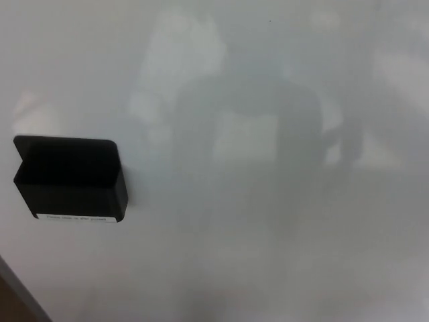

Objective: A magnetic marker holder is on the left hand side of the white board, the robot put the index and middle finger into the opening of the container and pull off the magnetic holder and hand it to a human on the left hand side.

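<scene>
The glossy whiteboard [268,255] fills the view; a black holder [70,179] with a white label strip clings to its left side.

No part of the robot's body is seen directly. Only a dim, blurred grey reflection is caught in the whiteboard [268,67] at the frame's centre, a broad rounded shape whose colours and markings cannot be made out.
</scene>
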